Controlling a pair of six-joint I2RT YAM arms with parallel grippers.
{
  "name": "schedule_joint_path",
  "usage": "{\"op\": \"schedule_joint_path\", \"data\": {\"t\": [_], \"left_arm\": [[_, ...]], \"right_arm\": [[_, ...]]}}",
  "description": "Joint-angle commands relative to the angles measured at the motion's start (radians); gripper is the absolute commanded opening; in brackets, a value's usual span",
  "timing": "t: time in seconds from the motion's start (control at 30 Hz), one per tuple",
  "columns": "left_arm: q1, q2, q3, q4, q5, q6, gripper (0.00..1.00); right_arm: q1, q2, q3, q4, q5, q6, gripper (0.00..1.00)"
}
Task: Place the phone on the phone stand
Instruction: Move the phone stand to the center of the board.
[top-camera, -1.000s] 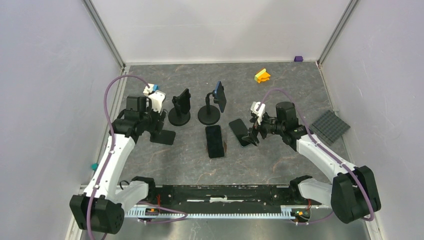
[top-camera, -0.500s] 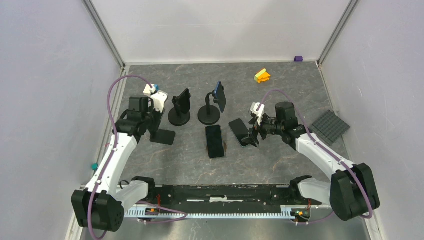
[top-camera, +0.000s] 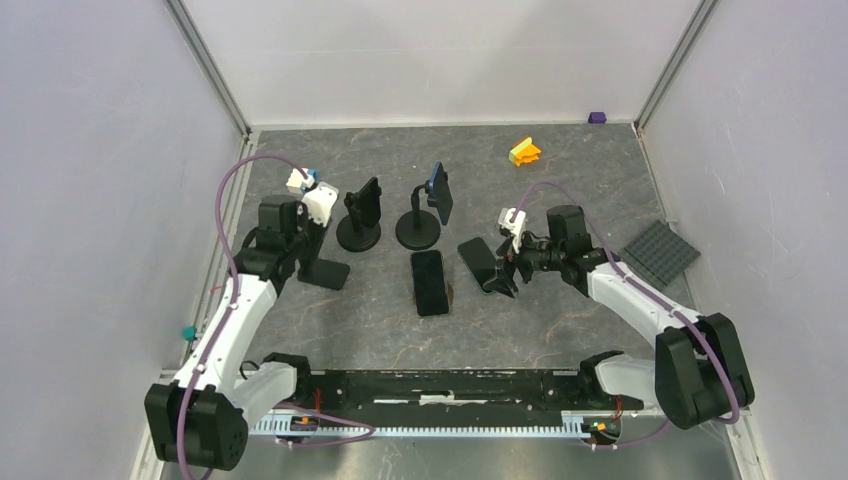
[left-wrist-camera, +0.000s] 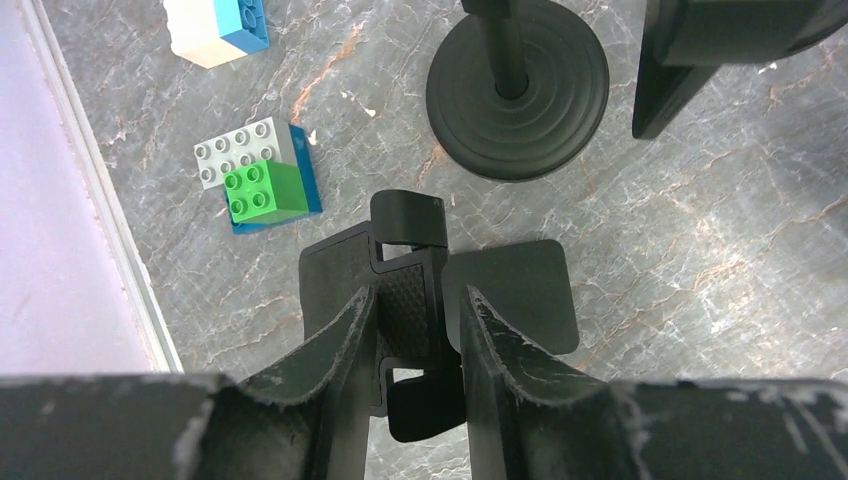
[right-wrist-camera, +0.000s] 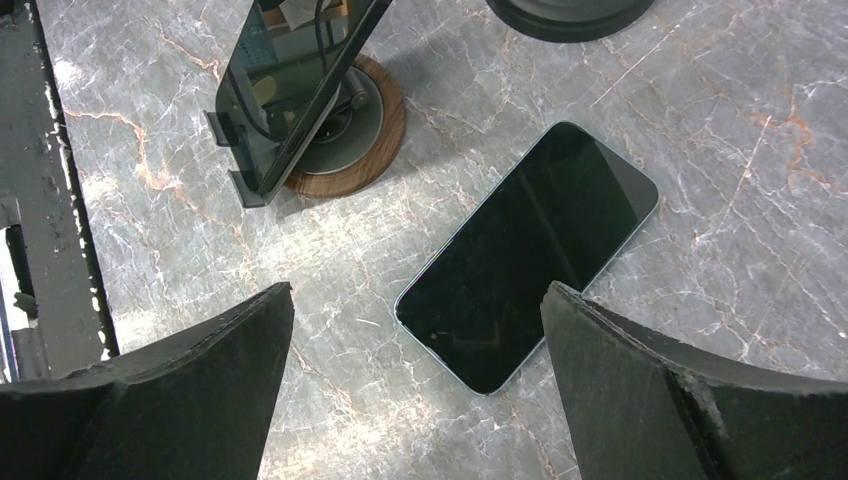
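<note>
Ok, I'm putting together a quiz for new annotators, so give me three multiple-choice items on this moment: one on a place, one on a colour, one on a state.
1. Where does the flat phone lie?
A) on the table under the right gripper
B) on a round stand
C) in the left gripper

2. What colour is the brick beside the grey brick?
A) red
B) green
C) yellow

3. How is the left gripper?
A) wide open
B) out of view
C) shut on the stand

Key: 1 A, the right wrist view looks down on it lying flat; 2 B, its studs are green; 3 C, it clamps the stand's upright.
</note>
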Motion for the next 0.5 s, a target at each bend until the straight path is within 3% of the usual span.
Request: {"op": "schedule_joint_path", "data": {"t": [0.0,0.47], "left_arm": [[0.002,-0.009,-0.090,-0.131,-0.005,0.077,0.18],[-0.069,-0.078,-0.203,-0.190,-0.053,0.178,0.12]], "right_arm": [[-0.004,0.019,0.026,0.005,-0.027,-0.013,0.98],[-0.004,0.065,0.040,-0.005,-0.038,-0.011,0.98]]}}
